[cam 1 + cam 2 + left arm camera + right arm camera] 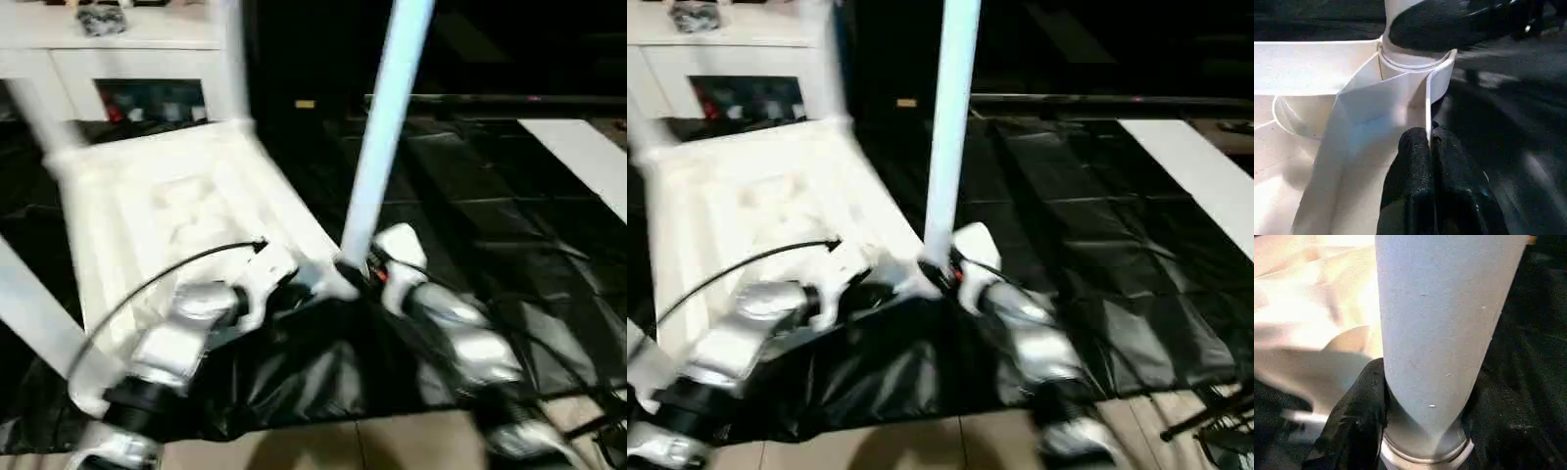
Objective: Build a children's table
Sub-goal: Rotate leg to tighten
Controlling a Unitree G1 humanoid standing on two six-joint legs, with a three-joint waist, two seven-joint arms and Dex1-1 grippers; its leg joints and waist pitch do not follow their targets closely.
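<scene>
Upturned white table top point(186, 206) lying on black floor sheeting point(470, 225), near-corner socket point(1415, 63) holding an upright white leg point(384, 127), right gripper point(1420, 406) clamped round that leg's base, left gripper point(1430, 171) pinching the top's thin side wall beside the socket, white cabinet point(118, 49) behind.

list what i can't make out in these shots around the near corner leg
- Leg: its upper end is cut off by the top edge in the left eye view.
- Corner socket: how deep the leg sits is hidden inside the collar in the left wrist view.
- Right claw: its far finger is hidden behind the leg in the right wrist view.
- Table top: ribs blurred in the left eye view.
</scene>
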